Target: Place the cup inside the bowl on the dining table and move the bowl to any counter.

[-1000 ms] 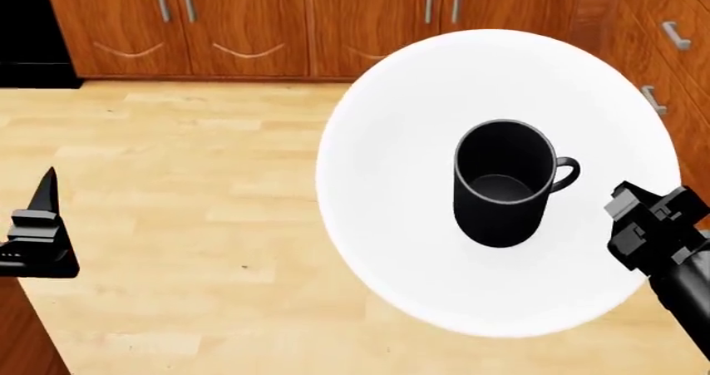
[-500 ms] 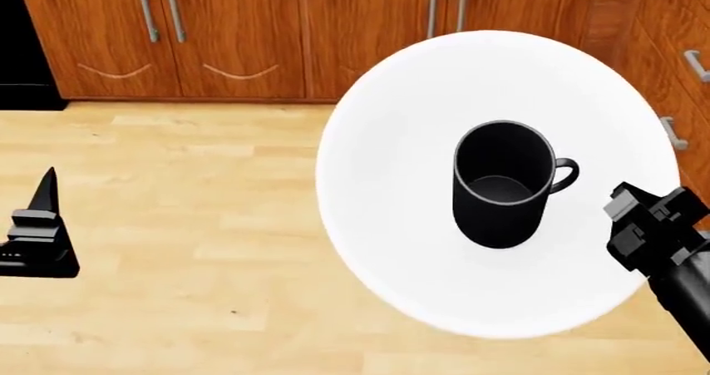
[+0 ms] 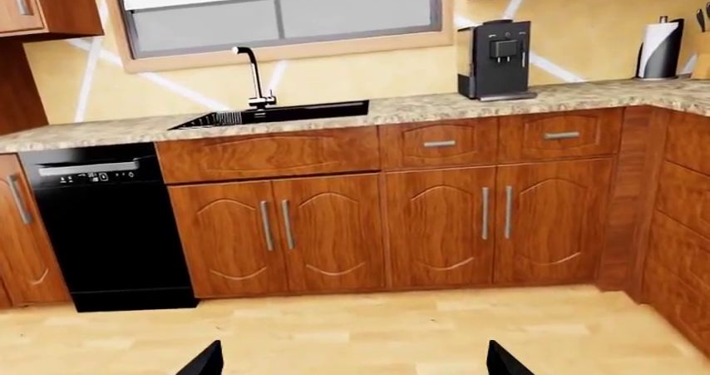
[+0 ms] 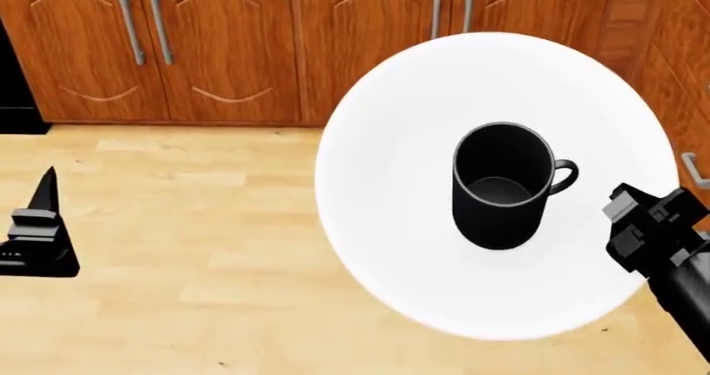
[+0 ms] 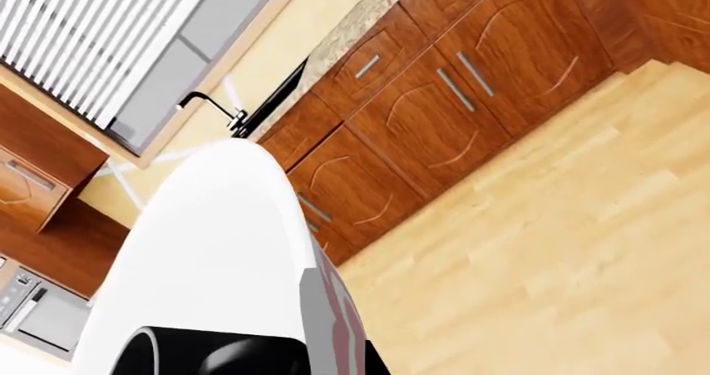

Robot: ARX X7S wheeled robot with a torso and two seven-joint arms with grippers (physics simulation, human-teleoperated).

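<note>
The white bowl is held up over the wooden floor, and my right gripper is shut on its rim at the right side. The black cup stands upright inside it, handle toward that gripper. In the right wrist view the bowl fills the near field, the cup shows as a dark shape, and my right gripper clamps the rim. My left gripper hangs at the left, open and empty, fingertips wide apart in the left wrist view. The counter runs ahead. The dining table is out of view.
Brown cabinet doors stand close ahead, with drawers along the right. On the counter are a sink with a faucet, a black coffee machine and a paper towel roll. A black dishwasher stands at the left.
The cabinets have slid down and left in the head view as the robot moves toward them. The bowl, cup and both grippers keep their places in the frame.
</note>
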